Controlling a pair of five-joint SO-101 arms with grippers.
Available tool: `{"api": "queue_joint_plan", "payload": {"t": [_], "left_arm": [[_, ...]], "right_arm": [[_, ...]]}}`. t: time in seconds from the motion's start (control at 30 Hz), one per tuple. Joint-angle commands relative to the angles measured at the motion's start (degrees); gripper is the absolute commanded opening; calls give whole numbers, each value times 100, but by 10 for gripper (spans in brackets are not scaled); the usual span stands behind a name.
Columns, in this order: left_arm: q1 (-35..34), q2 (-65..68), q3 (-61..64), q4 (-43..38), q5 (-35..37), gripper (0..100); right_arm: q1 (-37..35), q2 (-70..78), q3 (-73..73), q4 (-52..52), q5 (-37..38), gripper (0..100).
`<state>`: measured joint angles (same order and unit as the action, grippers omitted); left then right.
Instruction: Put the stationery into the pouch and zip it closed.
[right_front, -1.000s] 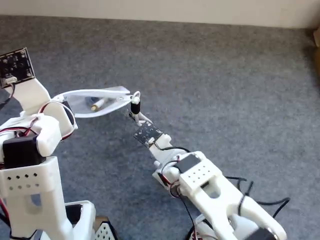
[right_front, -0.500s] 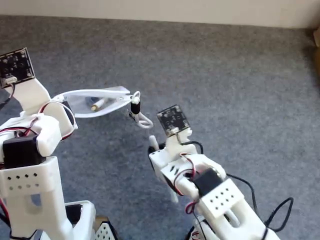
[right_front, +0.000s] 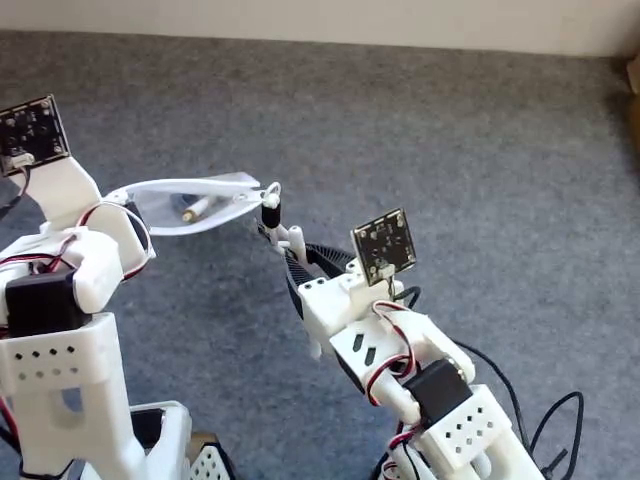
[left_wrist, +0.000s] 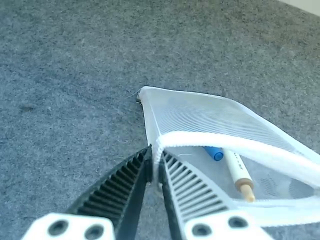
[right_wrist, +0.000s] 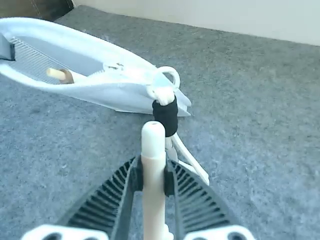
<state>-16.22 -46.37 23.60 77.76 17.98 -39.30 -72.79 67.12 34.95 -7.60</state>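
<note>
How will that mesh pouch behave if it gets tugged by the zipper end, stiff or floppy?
The mesh pouch is probably floppy: its thin see-through wall bows below the open rim. It looks light, so a tug would likely drag it unless the left gripper, pinched on its other end, holds. The white pen inside may roll.

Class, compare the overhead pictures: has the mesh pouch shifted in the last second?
No. The pouch hangs at the same spot in the left gripper, its zipper end no nearer the pale wall strip than before.
</note>
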Motion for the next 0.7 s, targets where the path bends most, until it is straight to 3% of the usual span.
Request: {"api": "queue_joint_plan", "payload": {"t": [0.0, 0.3, 0.67], "left_arm": [[-92, -13, -31, -105, -53, 7], [-92, -13, -31, -105, -53, 7], [-84, -13, -22, -105, -53, 7]], "right_arm": [[40, -136, -101, -145, -18, 12], [48, -136, -277, -330, 615, 9], [4, -92, -1314, -1543, 598, 5]]}}
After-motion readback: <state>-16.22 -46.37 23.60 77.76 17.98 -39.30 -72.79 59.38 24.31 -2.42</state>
